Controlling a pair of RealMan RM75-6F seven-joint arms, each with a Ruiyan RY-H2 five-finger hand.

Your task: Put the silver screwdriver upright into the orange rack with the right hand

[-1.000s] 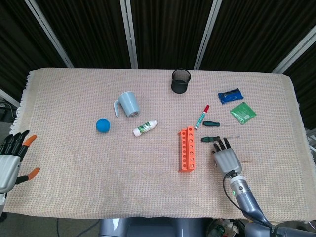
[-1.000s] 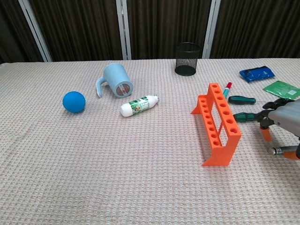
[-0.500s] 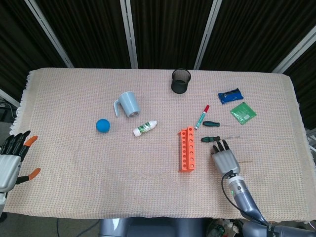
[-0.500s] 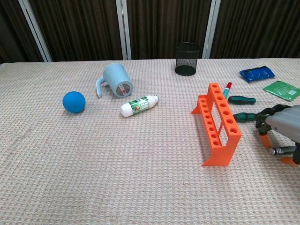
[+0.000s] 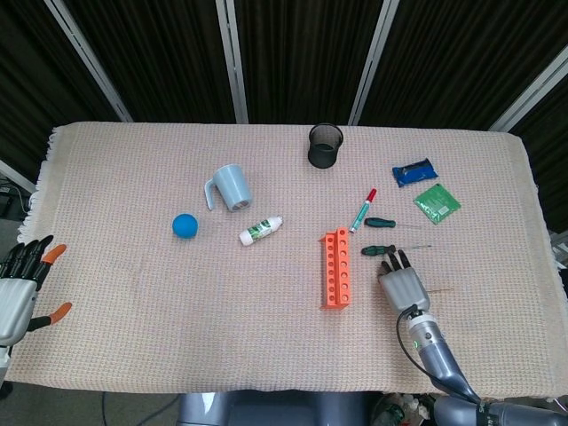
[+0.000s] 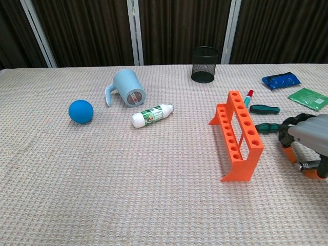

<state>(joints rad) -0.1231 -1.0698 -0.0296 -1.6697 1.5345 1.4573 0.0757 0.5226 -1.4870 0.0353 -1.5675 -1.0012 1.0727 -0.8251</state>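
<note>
The orange rack (image 5: 336, 267) (image 6: 240, 137) stands on its edge mid-table with its holes in a row. My right hand (image 5: 404, 284) (image 6: 310, 136) lies palm down just right of it, low over the cloth, fingers curled downward. Under the hand a short silver cylinder (image 6: 305, 165) shows, apparently the silver screwdriver's handle. A thin dark shaft (image 5: 448, 287) pokes out to the hand's right. Whether the hand grips it is hidden by the palm. My left hand (image 5: 18, 284) hangs off the table's left front corner, fingers apart and holding nothing.
Two green-handled screwdrivers (image 5: 383, 223) (image 5: 376, 250) and a red-capped marker (image 5: 362, 210) lie just beyond the right hand's fingertips. A black mesh cup (image 5: 325, 145), blue packet (image 5: 414, 171) and green packet (image 5: 436, 202) sit further back. Mug (image 5: 230, 187), blue ball (image 5: 185, 224) and white bottle (image 5: 260, 231) are at left.
My right hand has sunk slightly, staying low over the silver piece. The left hand sank a little. Nothing else moved.
</note>
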